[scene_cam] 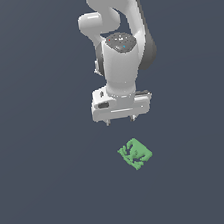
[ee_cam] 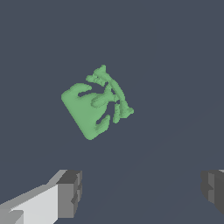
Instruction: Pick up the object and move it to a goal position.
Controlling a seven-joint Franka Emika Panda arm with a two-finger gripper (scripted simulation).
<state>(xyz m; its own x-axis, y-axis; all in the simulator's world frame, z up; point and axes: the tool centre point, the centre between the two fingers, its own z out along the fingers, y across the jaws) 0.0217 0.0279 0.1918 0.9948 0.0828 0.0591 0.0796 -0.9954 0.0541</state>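
The object is a small bright green lumpy block with darker grooves, lying turned at an angle on the dark grey floor. The wrist view shows the object whole, with nothing around it. My white gripper hangs above the block and a little toward the exterior view's left, pointing down. Its jaws stand wide apart and empty. In the wrist view the two grey fingertips sit far apart, with the block lying beyond them rather than between them.
The white arm rises behind the gripper toward the top of the exterior view. A plain dark grey floor surrounds the block on every side. No goal marker shows.
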